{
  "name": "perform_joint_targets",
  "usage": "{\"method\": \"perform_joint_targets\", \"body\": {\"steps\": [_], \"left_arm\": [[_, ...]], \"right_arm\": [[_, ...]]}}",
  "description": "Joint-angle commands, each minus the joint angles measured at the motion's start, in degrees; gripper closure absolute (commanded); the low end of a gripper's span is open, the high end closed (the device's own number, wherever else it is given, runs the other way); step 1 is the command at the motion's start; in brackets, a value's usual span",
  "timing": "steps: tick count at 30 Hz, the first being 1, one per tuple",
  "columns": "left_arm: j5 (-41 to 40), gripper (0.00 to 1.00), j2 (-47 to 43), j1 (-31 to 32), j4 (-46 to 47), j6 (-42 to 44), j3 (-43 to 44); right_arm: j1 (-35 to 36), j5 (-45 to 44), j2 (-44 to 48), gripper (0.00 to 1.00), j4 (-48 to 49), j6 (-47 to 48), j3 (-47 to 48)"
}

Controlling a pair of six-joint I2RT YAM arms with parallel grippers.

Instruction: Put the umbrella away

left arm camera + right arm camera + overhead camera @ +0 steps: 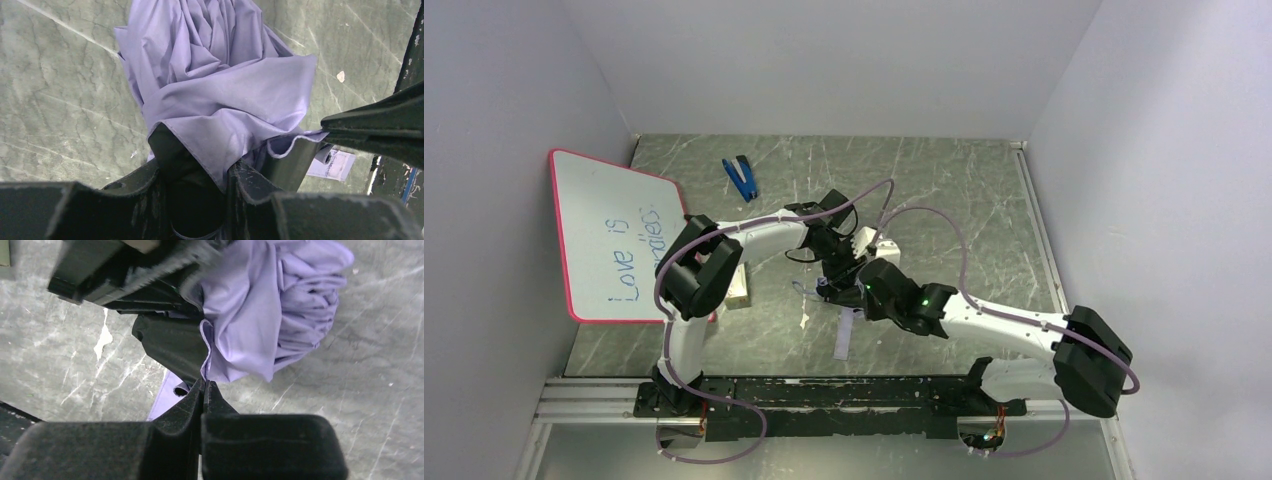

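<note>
Bunching into loose lavender folds, the umbrella [220, 85] is near the middle of the table [944, 190], caught between the two arms where their wrists meet. Its long pale strap [844, 338] trails from the bundle toward the arms' bases. The left gripper [197, 175] is clamped on the gathered canopy: a dark fold of the fabric fills the space between its fingers, and the cloth spills over them. The right gripper [204, 390] comes in from the other side with its fingers pressed together, pinching a thin hem of the same fabric. The shaft and handle are hidden by the folds and the grippers. To the left, a whiteboard [614, 235] with a pink rim and blue handwriting leans against the side wall. A pale block [738, 285] sits just beside its lower corner, partly behind the left arm. A small blue object [741, 178] lies near the far edge of the table, well apart from the umbrella.
</note>
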State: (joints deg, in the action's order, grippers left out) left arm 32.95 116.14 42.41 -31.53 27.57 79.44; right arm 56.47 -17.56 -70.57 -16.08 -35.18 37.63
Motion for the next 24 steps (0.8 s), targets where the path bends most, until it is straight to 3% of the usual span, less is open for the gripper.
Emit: {"method": "perform_joint_targets", "body": {"steps": [1, 8, 14, 24], "left_arm": [[-19.0, 0.95, 4.4, -3.2, 0.4, 3.3, -3.2], [-19.1, 0.95, 4.0, -3.2, 0.7, 3.1, -3.4], [-19.0, 0.95, 3.4, -3.3, 1.1, 3.4, -4.1], [-17.7, 0.95, 0.1, -1.9, 2.6, 6.7, -7.9]], "right_arm": [[-2.0, 2.7, 2.7, 1.00, -4.2, -7.8, -3.4], [-5.4, 7.6, 2.5, 1.00, 1.4, -13.7, -9.1], [-12.7, 11.4, 1.8, 1.00, 8.5, -16.5, -14.1], [-24.5, 17.1, -4.3, 1.00, 15.8, -14.1, -12.9]]}}
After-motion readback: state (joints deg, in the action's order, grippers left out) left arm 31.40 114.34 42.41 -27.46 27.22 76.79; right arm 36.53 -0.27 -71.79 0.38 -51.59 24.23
